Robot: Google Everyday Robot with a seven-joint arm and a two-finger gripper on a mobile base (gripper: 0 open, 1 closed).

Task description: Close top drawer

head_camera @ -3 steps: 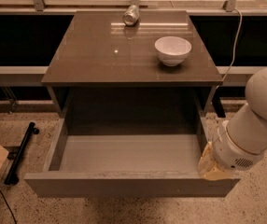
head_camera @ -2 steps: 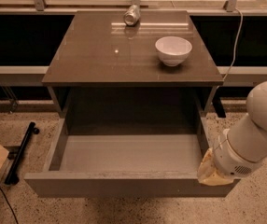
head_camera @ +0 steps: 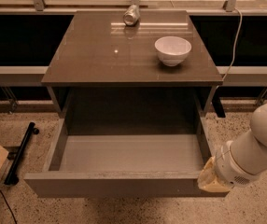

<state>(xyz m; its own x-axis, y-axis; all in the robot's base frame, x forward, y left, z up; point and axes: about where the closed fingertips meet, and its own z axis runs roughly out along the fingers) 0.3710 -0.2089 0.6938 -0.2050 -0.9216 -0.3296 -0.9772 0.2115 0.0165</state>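
**Top drawer.** The top drawer [head_camera: 124,154] stands pulled well out from under the bench [head_camera: 96,55], toward the camera. Its pale grey floor is exposed between two low side walls. Its flat grey-brown front panel lies forward of the bench's front edge and runs across the lower part of the view. The dark cavity behind the drawer sits directly below the bench top.

**Gripper.** The gripper [head_camera: 211,178] is forward of the bench's front edge, on the view's right, at the right front corner of the drawer. It appears to be in contact with the end of the front panel (only a tan section at the tip of the arm is visible). Whether the gripper is apart or together cannot be told. The white arm [head_camera: 259,146] extends from it up and out of the view's right edge, clear of the bench's right side.

**Items on the bench.**
- A white bowl [head_camera: 172,50] stands upright toward the right side of the bench top.
- A metal can [head_camera: 131,15] lies on its side near the rear edge of the bench top, about midway across.

**Around the bench.** A black rod [head_camera: 21,153] lies on the speckled floor left of the bench. A pale cable [head_camera: 236,36] hangs to the right of the bench.
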